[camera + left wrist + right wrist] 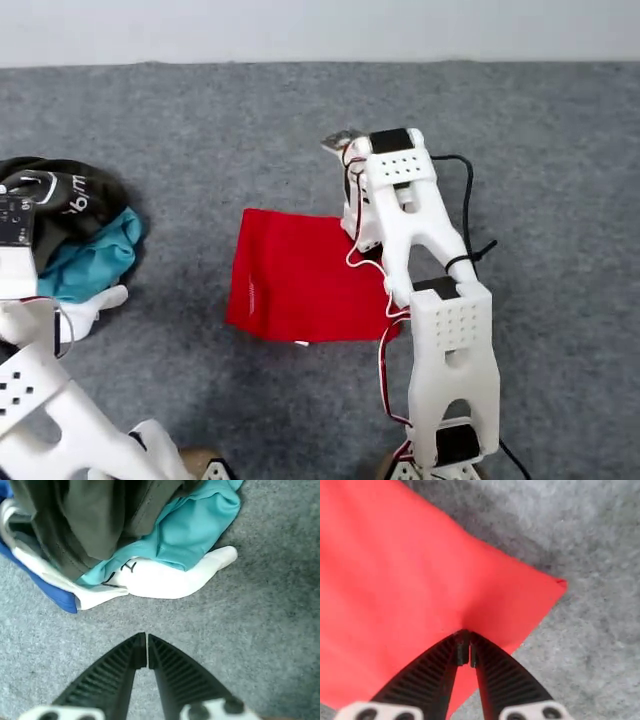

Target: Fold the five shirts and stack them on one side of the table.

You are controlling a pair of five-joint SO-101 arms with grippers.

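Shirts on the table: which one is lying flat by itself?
The red shirt, folded flat in the middle of the table. The other shirts, dark, teal and white, are bunched together in a heap on the left side.

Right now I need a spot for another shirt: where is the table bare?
Bare: the strip between the shirt pile and the red shirt, the far band beyond both, and right of the right arm. Crowded: the left edge, with the pile and left arm.

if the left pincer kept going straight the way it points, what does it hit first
Probably the white shirt, lying straight ahead of the left pincer. Depth is unclear, so it might touch the grey carpet just short of it.
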